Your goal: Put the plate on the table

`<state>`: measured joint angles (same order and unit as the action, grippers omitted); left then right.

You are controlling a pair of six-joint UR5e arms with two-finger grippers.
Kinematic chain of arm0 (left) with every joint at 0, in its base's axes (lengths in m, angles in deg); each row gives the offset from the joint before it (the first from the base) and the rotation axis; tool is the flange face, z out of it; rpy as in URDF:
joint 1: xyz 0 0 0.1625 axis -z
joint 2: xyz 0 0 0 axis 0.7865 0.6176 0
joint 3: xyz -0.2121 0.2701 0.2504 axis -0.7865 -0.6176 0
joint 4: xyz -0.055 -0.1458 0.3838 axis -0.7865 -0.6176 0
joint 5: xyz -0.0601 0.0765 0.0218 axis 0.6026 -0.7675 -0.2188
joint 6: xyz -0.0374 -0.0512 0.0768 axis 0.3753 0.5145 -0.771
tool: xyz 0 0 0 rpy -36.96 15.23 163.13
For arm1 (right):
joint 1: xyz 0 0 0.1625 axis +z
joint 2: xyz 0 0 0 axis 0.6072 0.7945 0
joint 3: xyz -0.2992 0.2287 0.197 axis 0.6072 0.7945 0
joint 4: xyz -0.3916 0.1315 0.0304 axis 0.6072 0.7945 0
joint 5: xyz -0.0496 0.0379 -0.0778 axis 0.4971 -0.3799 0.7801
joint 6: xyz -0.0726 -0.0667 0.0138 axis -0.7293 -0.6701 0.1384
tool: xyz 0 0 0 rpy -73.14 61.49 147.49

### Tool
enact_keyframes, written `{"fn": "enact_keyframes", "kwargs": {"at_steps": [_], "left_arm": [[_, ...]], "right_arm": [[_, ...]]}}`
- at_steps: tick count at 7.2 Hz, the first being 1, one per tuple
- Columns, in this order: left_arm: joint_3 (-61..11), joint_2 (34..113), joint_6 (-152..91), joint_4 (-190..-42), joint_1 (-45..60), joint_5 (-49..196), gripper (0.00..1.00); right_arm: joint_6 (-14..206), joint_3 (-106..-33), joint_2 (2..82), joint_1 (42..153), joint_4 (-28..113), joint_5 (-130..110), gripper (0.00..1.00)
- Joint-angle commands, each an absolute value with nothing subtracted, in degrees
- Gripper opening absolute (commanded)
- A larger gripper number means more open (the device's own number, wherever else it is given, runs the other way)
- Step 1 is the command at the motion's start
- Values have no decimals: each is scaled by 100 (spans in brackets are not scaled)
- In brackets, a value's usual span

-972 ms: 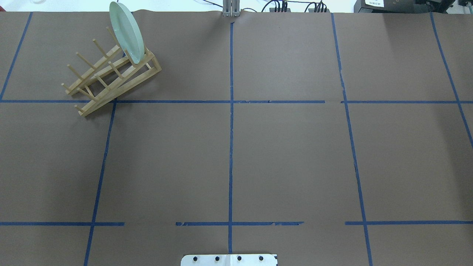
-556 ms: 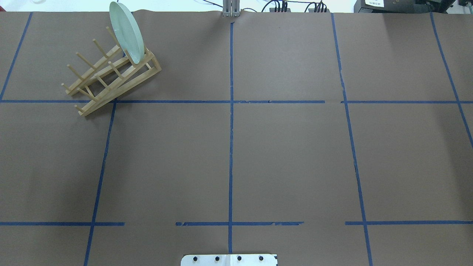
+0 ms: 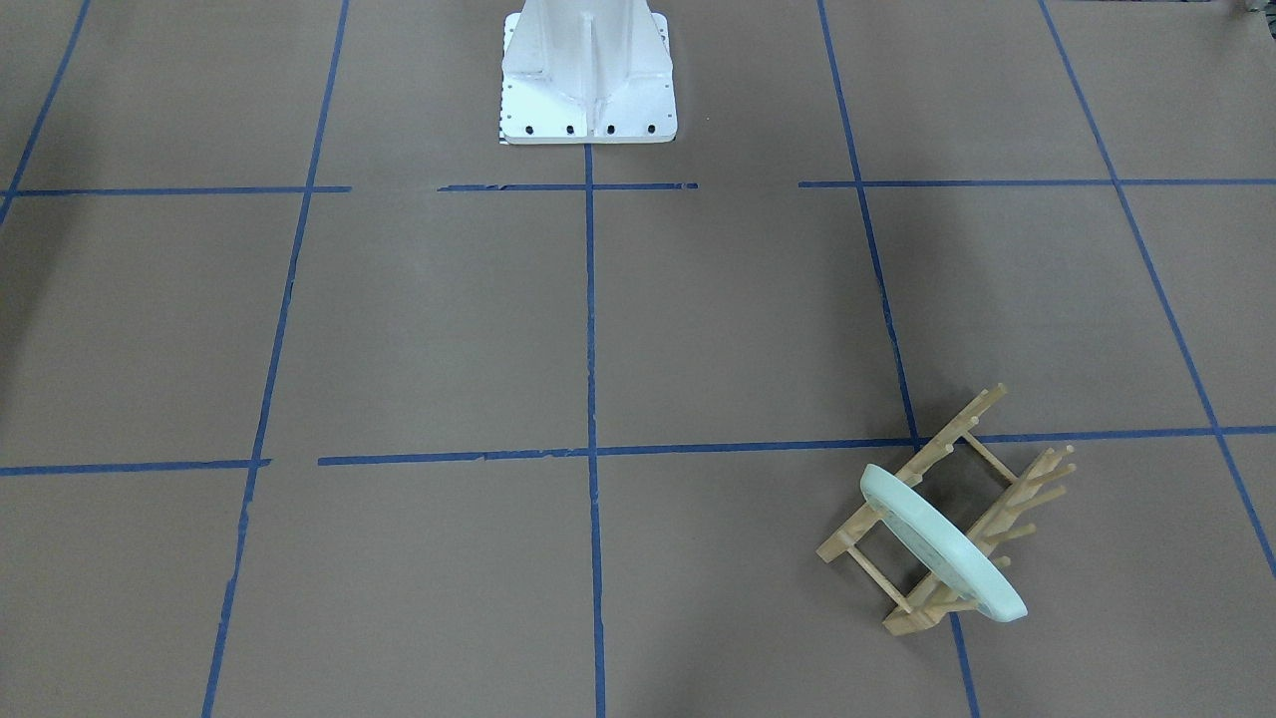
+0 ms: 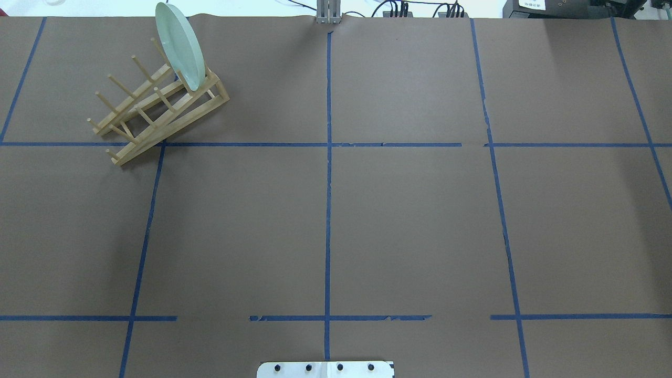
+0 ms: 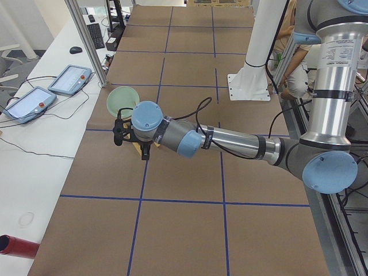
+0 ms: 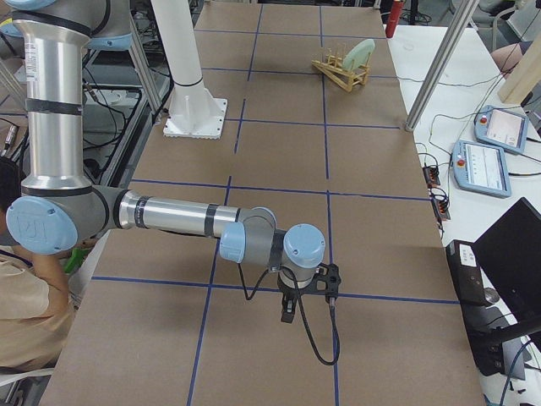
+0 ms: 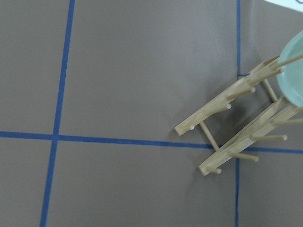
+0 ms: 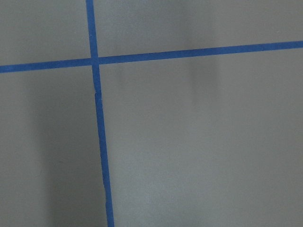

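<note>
The pale mint-green plate (image 4: 180, 44) stands on edge in the far end slot of the light wooden peg rack (image 4: 157, 107), at the far left of the brown table (image 4: 409, 220). The plate also shows in the front-facing view (image 3: 942, 543) and at the right edge of the left wrist view (image 7: 294, 75). My left gripper (image 5: 145, 152) hangs over the table just short of the rack, apart from the plate. My right gripper (image 6: 287, 309) hangs over bare table far from the plate. Both are wide open.
The white robot base (image 4: 325, 369) sits at the near middle edge. The rack's other peg slots (image 7: 227, 99) hold nothing. Tablets and cables (image 5: 69, 80) lie on the white bench beyond the far edge. A red cylinder (image 5: 17, 246) lies there too.
</note>
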<state>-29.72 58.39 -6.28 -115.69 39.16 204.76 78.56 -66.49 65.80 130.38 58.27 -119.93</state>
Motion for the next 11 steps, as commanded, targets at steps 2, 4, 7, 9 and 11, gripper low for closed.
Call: {"fn": "enact_keyframes", "kwargs": {"at_steps": [2,4,7,9,11], "left_arm": [[-2466,6619,2944,-14217,3395,19359,100],[-2213,7074,5135,-15422,2177,17690,100],[-997,7762,5975,-17208,1635,16997,100],[-393,8159,6115,-17431,1450,16944,100],[-217,8369,6736,-17431,1205,16612,100]], "right_arm": [[7856,-6649,6582,13038,5827,-11993,100],[7856,-6649,6573,13038,5827,-11993,100],[7856,-6649,6573,13038,5827,-11993,100],[7856,-6649,6582,13038,5827,-11993,100],[7856,-6649,6573,13038,5827,-11993,100]]}}
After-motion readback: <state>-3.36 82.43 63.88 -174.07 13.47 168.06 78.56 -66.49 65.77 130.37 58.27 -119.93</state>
